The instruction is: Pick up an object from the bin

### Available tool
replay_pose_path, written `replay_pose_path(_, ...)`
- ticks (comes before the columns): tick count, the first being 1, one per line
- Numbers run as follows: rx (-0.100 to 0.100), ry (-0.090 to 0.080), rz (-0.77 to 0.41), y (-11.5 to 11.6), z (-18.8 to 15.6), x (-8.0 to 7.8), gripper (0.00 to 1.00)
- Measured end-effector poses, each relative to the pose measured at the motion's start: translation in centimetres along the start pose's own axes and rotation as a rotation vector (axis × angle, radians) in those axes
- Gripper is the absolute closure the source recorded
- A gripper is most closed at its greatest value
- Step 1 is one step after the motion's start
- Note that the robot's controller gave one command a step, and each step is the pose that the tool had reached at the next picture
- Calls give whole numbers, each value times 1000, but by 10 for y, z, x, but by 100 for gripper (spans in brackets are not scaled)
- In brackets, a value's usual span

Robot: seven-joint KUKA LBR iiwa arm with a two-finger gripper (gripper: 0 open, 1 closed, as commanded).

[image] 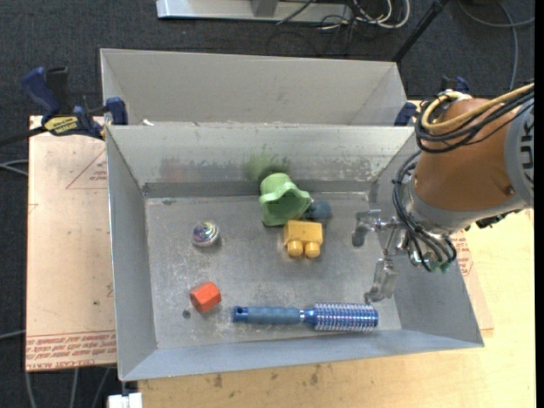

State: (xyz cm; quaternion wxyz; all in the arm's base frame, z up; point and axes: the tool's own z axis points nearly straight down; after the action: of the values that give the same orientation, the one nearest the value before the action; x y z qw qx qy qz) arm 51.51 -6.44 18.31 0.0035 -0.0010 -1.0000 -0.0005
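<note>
Camera view: gripper (pixel 374 257) empty at the right side of the bin (pixel 127 253), approach step.
Its jaws look spread, nothing between them, just above the bristle end of the blue brush (pixel 306 316), the nearest candidate. Up-left of the brush lie a yellow block (pixel 303 238) and a green toy (pixel 282 198); off its handle end, a red cube (pixel 205 297). Next, probably: descend astride one thing, then close.
</note>
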Motion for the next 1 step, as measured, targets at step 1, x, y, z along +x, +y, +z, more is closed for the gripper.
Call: replay_pose_path(1, 2, -21, -152, 11, 113, 27, 0)
